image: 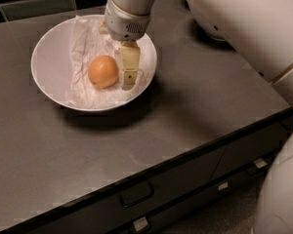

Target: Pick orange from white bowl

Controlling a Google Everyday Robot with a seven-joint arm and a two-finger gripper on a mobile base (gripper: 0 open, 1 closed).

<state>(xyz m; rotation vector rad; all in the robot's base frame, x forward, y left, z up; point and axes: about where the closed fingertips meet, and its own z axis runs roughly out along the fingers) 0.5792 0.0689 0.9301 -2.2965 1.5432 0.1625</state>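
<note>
The orange (103,71) lies in the middle of the wide white bowl (49,57), on its crinkled white paper lining (85,38). The bowl stands at the back left of the dark countertop (185,111). My gripper (128,80) hangs down into the bowl from above, just to the right of the orange and close beside it. I cannot tell whether it touches the orange. The grey wrist housing (127,18) sits over the bowl's far right rim.
My white arm (244,18) crosses the top right and hides most of a second white bowl (203,27) at the back. The counter's front edge runs diagonally, with drawers and handles (136,194) below it.
</note>
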